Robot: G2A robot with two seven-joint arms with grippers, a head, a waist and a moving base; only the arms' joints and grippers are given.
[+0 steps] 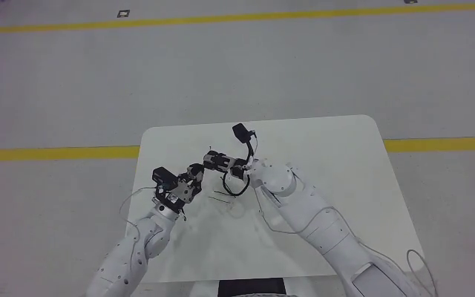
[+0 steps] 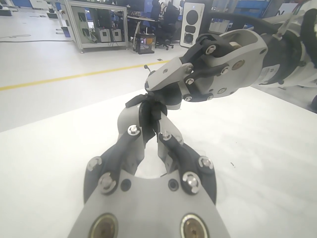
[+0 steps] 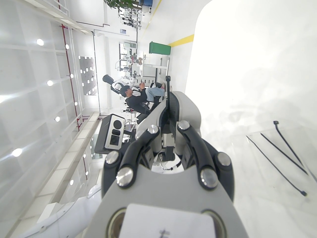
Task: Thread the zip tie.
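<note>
Closest to the lens, the right gripper (image 3: 169, 97) has its fingers drawn narrow onto a black zip tie (image 3: 168, 78). The strap runs along the slot between the fingers, and its small square head pokes out past the tips.

Beneath everything lies the white table (image 1: 334, 148), rounded at its corners. Both arms meet above the half of it on the robot's left. The right arm (image 1: 319, 215) stretches across from the right side, and the left arm (image 1: 141, 245) reaches up from the robot's edge of the table.

The left gripper (image 2: 148, 115) sits tip to tip with the right one, its fingertips just under the right fingertips, touching or very nearly so. Its fingers are pressed together with the dark pads meeting. Something dark sticks out at the tips, but I cannot tell whether that is the tie's tail.

Three loose zip ties (image 3: 284, 154), black and thin, lie flat on the table beside the right arm's wrist. Two of them meet at one end, and all three lie apart from both grippers.
</note>
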